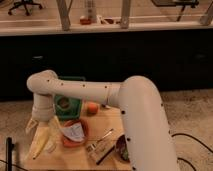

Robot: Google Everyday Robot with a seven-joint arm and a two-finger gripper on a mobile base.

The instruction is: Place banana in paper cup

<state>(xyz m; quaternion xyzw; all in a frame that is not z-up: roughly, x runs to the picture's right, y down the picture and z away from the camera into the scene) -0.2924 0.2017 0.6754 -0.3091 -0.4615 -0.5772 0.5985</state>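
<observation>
Hanging just left of orange bowl (85, 127), gripper (41, 124) sits over upper end of banana (42, 144); claw spread. Banana lies lengthwise on wooden table (70, 158), beside bowl's left rim. White packet (74, 132) inside bowl. Small orange fruit (92, 107) behind bowl; green container (73, 111) behind-left.

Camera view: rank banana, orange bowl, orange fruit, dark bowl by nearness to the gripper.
The gripper is at the table's left end.
1. Banana, left edge, beside it.
2. Orange bowl, just right.
3. Orange fruit, farther right, behind.
4. Dark bowl, front right.
</observation>
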